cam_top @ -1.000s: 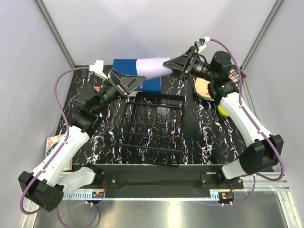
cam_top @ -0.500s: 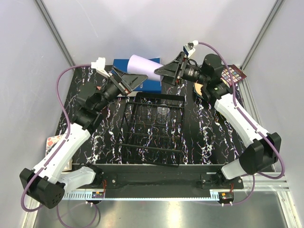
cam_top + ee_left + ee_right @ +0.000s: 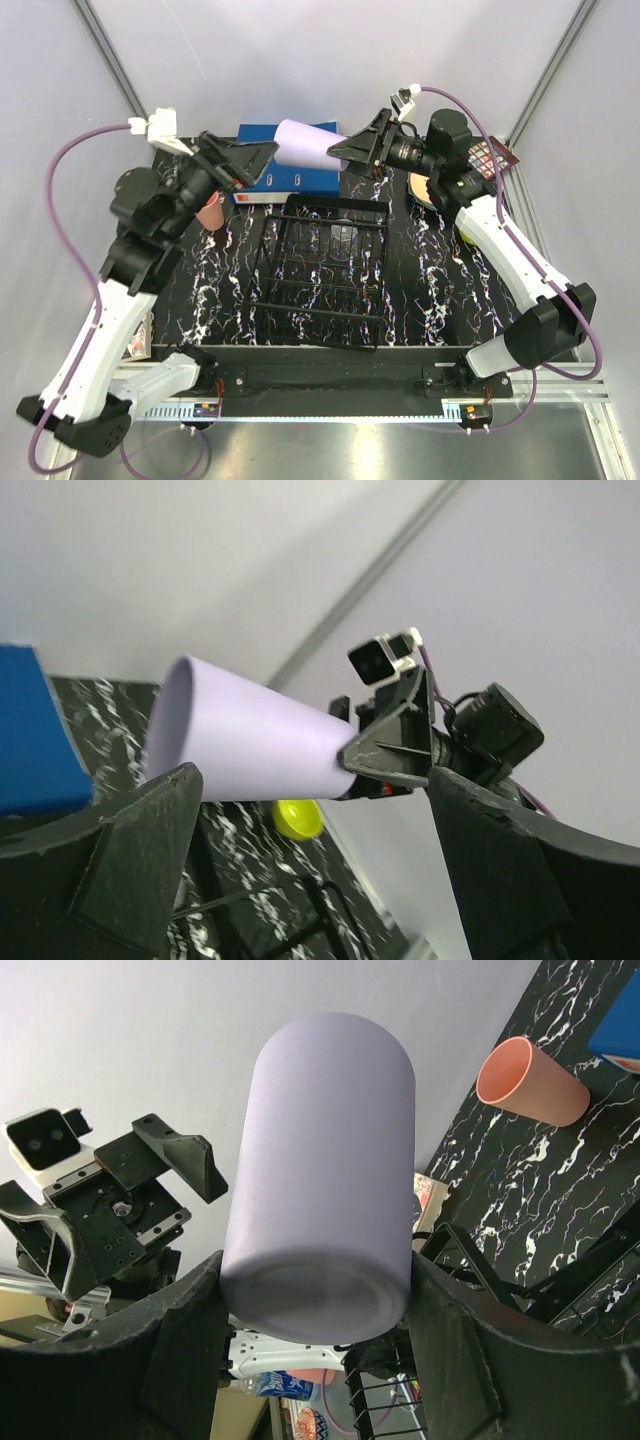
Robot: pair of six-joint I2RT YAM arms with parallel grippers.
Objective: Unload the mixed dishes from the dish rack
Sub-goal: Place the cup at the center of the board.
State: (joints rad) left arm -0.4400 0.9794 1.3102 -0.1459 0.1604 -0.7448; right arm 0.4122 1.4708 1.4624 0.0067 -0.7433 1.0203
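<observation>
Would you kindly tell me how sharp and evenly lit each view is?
Top external view: evenly lit and sharp except for the blurred left arm, with pale glare on the metal strip at the bottom. Left wrist view: the lilac plastic cup is crisp, the near fingers dark and soft. Right wrist view: that cup's base looms close and slightly blurred; the salmon-pink plastic cup behind is clear.

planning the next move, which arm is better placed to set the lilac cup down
Right. The right gripper is shut on the lilac cup at its base, holding it sideways above the blue binder. The left gripper stands open near the cup's rim, gripping nothing.
</observation>
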